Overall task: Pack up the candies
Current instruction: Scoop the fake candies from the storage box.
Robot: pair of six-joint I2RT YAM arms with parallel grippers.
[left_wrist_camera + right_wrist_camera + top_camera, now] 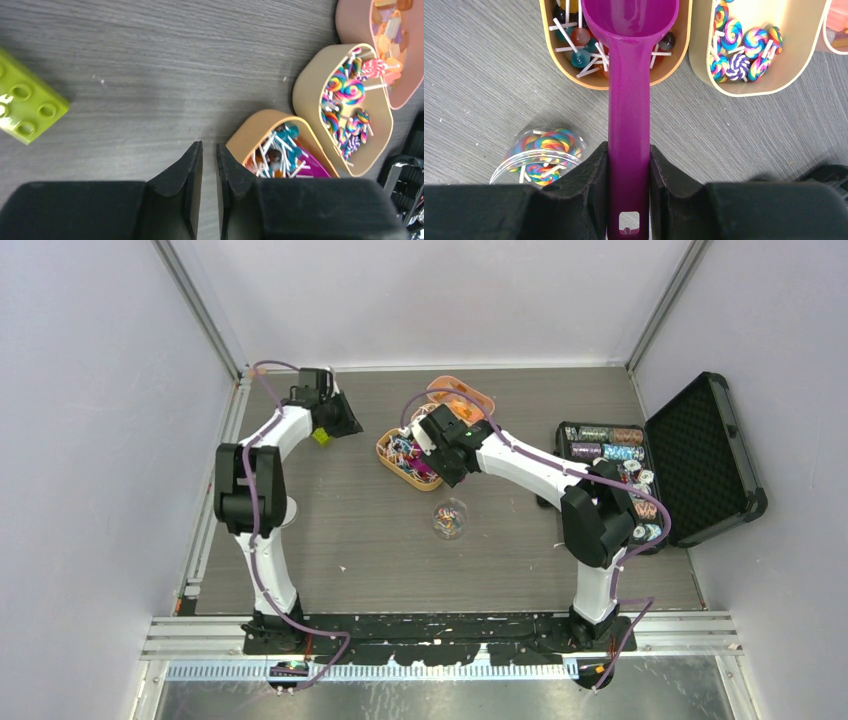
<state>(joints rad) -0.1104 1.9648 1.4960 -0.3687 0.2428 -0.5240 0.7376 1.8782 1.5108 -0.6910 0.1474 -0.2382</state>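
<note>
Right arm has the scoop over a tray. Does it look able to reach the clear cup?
Probably yes. The clear cup sits close beside the right gripper with nothing standing between them; the magenta scoop it grips only needs drawing off the tan tray.

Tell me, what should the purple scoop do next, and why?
Probably dip the scoop into the orange tray under it. The right gripper grips its handle, its bowl looks empty and hangs over the round lollipops, and the clear cup stands nearby.
</note>
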